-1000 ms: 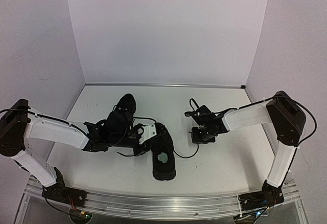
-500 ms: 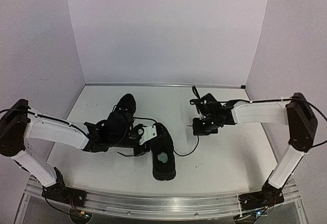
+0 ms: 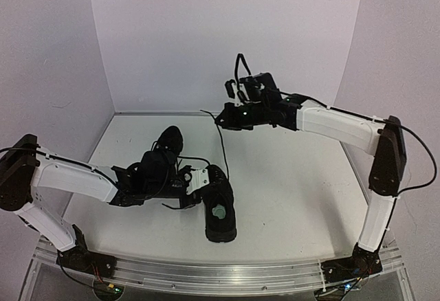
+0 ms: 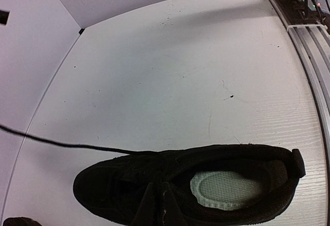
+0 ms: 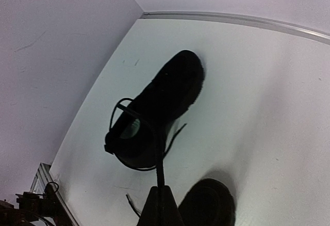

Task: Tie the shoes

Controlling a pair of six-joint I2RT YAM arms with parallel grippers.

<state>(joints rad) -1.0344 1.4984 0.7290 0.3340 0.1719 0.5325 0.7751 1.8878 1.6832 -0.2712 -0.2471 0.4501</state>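
Two black shoes lie left of centre. The near shoe (image 3: 220, 212) shows a pale insole and also shows in the left wrist view (image 4: 247, 159) and the right wrist view (image 5: 160, 102). The far shoe (image 3: 167, 148) lies partly under my left arm. My right gripper (image 3: 221, 120) is raised near the back wall, shut on a thin black lace (image 3: 223, 148) that runs taut down to the near shoe; the right wrist view shows the lace (image 5: 159, 159) leaving the closed fingertips (image 5: 161, 197). My left gripper (image 4: 158, 197) is shut, resting on the near shoe's lacing; whether it pinches a lace is hidden.
White walls close in the table (image 3: 295, 184) at the back and both sides. A metal rail (image 3: 227, 275) runs along the near edge. A loose lace end (image 5: 130, 203) lies on the table just left of the near shoe.
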